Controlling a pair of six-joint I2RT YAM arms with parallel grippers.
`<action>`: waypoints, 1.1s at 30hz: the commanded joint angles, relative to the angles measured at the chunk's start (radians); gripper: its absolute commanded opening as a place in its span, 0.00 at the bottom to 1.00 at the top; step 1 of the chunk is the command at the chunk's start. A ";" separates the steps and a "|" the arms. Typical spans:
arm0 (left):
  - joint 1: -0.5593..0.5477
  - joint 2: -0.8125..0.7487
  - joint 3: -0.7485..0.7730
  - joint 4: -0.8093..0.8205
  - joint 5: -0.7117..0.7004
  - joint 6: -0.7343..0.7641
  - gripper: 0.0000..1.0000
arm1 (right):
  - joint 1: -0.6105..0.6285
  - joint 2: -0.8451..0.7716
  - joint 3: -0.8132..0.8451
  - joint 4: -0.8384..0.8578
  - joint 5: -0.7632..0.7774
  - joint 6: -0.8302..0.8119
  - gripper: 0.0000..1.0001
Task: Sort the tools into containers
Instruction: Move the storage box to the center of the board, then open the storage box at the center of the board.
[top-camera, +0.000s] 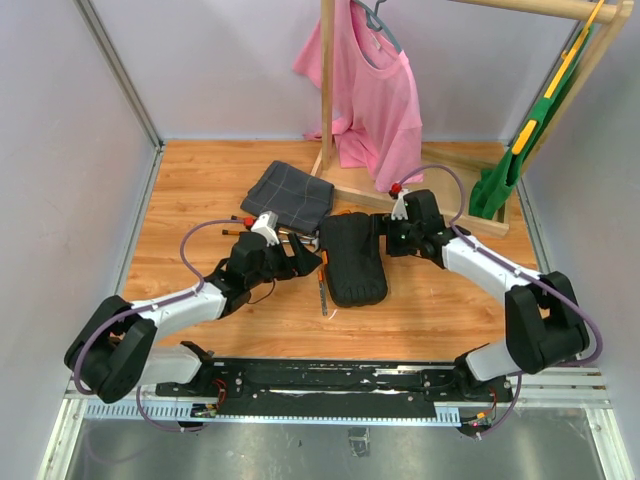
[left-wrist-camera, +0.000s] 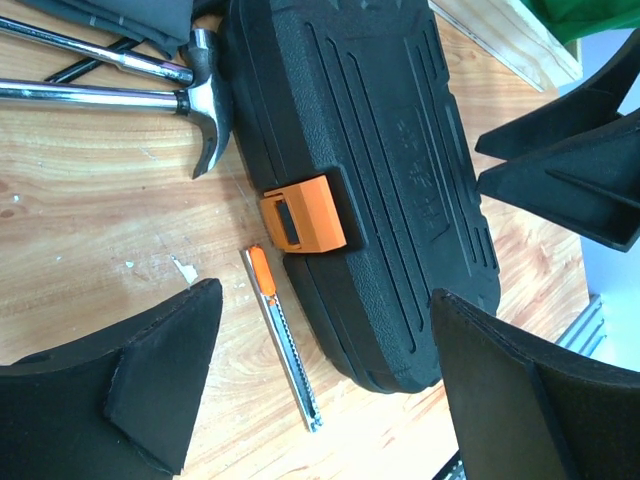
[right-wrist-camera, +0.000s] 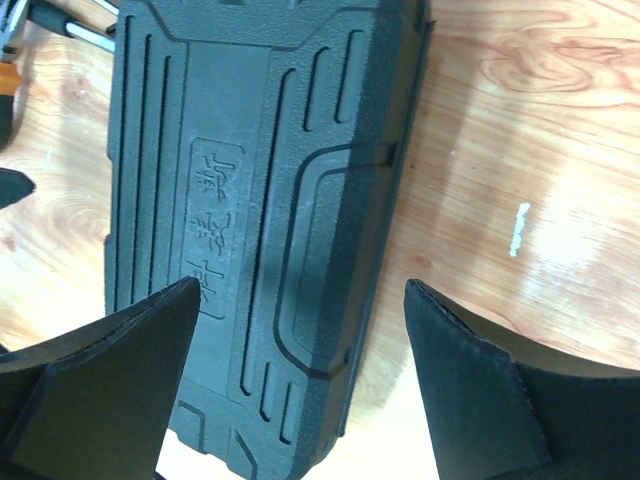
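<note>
The container, a closed black tool case (top-camera: 352, 258), lies in the middle of the table with its orange clasp (left-wrist-camera: 303, 215) facing left. My left gripper (top-camera: 305, 262) hangs open at the clasp side, its jaws spanning a slim orange-and-metal utility knife (left-wrist-camera: 283, 335) and the case's near corner (left-wrist-camera: 400, 340). A steel hammer head (left-wrist-camera: 205, 110) and chrome shafts lie just past the case's far-left corner. My right gripper (right-wrist-camera: 302, 285) is open over the case's (right-wrist-camera: 250, 200) right edge, one finger (right-wrist-camera: 120, 380) above the lid, the other (right-wrist-camera: 480, 380) above bare wood.
A dark grey checked cloth (top-camera: 290, 193) lies behind the case, partly over the tools. A wooden rack (top-camera: 328, 90) with a pink shirt (top-camera: 375, 100) stands at the back. A green hanging item (top-camera: 510, 165) is at the back right.
</note>
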 joint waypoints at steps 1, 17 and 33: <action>0.009 0.016 0.031 0.022 0.024 0.016 0.88 | -0.013 0.031 -0.003 0.051 -0.104 0.014 0.81; 0.009 0.034 0.041 0.023 0.043 0.014 0.86 | -0.046 0.110 -0.024 0.108 -0.145 0.042 0.68; 0.009 0.057 0.050 0.033 0.054 0.004 0.85 | -0.074 0.172 -0.102 0.184 -0.175 0.084 0.53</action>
